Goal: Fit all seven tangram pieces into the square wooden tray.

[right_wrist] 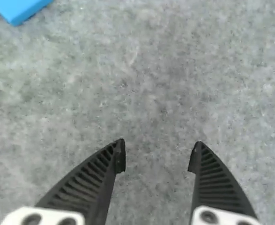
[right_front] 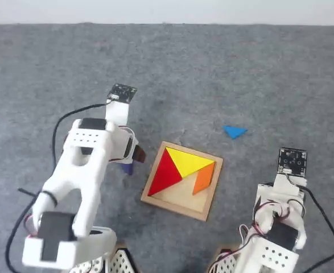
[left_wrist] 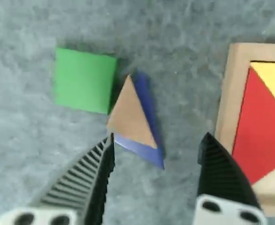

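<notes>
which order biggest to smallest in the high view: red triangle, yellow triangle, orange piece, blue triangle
1. red triangle and yellow triangle: they look about alike, so no ranking between them
2. orange piece
3. blue triangle, lying on the carpet outside the tray

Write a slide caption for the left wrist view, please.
Open left gripper over a tan triangle overlapping a blue piece, between a green square and wooden tray.

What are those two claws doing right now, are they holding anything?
Left gripper: open, holding nothing.
Right gripper: open, holding nothing.
</notes>
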### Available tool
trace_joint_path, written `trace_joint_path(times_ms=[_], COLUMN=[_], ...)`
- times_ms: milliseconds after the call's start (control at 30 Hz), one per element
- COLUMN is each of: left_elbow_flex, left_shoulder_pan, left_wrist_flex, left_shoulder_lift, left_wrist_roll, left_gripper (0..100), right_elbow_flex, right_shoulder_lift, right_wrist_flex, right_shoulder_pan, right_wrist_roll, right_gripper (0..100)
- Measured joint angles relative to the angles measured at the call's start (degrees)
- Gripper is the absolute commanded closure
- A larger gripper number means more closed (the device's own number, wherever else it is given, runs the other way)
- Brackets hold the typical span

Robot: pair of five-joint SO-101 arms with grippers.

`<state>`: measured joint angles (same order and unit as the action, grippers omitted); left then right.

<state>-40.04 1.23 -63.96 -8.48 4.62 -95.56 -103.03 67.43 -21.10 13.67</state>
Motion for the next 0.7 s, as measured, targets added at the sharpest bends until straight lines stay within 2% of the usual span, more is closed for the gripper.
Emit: trace_joint_path(times_ms=[567, 700], left_elbow_flex=[9.9, 10.1], left_shoulder_pan=[2.5, 2.5], left_wrist_flex=[1.0, 1.0], left_shoulder_lift=[15.5, 15.7], left_wrist_roll=[-2.0, -1.8], left_gripper=[75, 80], right_elbow_flex=[0.0, 0.0], right_shoulder_lift=[0.0, 0.0], right_wrist_flex=[0.5, 0.5], right_shoulder_pan=[0.0, 0.0], right_wrist_roll=[0.0, 0.0], right_gripper=[77.9, 77.9])
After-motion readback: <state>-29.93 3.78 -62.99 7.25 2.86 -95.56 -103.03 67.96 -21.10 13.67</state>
